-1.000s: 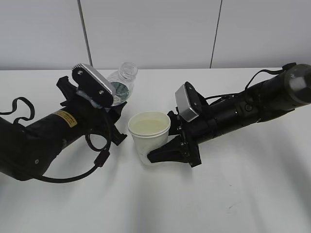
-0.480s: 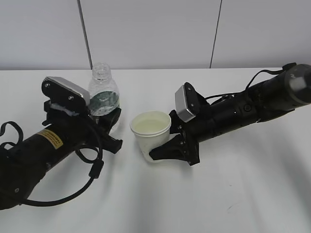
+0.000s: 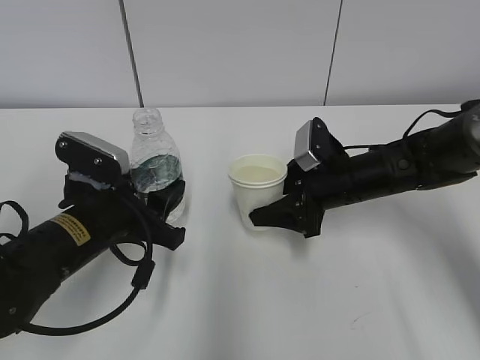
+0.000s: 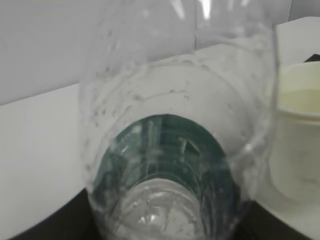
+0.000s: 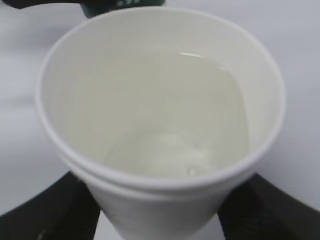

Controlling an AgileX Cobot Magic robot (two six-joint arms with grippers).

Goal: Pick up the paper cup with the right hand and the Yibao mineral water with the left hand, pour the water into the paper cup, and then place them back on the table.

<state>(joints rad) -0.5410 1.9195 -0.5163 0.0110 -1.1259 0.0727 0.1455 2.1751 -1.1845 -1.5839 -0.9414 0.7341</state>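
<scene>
Since the earlier exterior frames the Yibao mineral water point(image 3: 155, 166) has gone from tilted beside the paper cup point(image 3: 257, 190) to upright, and it has drawn away to the cup's left; the cup has shifted right and toward the wall. Pouring looks finished, and the placing-back step is in hand.

In the exterior view, the left hand point(image 3: 154, 206) is closed around the bottle's lower body, with the bottle's base at or just above the table point(image 3: 247, 300); contact cannot be told. The right hand point(image 3: 279, 214) clasps the cup's lower wall from the right, the cup upright and low over the table.

In the left wrist view, the bottle point(image 4: 175, 150) fills the frame, its green label band visible through the clear wall, and the cup point(image 4: 297, 130) stands to its right. The fingers themselves show dark at the bottom edge, on either side of the bottle.

In the right wrist view, the cup point(image 5: 160, 120) holds the water point(image 5: 170, 130), with a dark finger point(image 5: 55, 210) pressed against each side of its wall.

Next, each hand probably needs to settle its load flat, then open and back off without tipping it.
</scene>
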